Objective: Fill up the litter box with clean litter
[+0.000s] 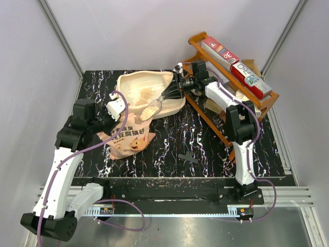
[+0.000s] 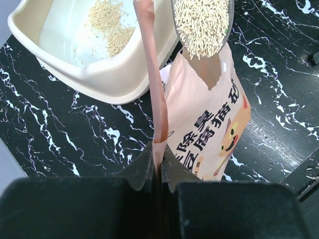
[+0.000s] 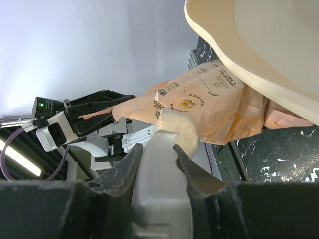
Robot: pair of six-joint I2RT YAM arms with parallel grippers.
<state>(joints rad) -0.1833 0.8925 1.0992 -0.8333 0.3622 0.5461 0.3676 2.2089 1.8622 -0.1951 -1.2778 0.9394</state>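
Litter box (image 2: 114,79): some litter (image 2: 107,22); right fingers (image 3: 124,174) grip full scoop (image 3: 160,167), left fingers (image 2: 142,167) pinch bag (image 2: 209,124).

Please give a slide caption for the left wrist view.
Left gripper pinching the bag edge, a full scoop by its mouth, litter box alongside.

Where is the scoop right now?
Top view, left of centre: the loaded scoop hangs in the right gripper over the mouth of the bag, just beside the litter box.
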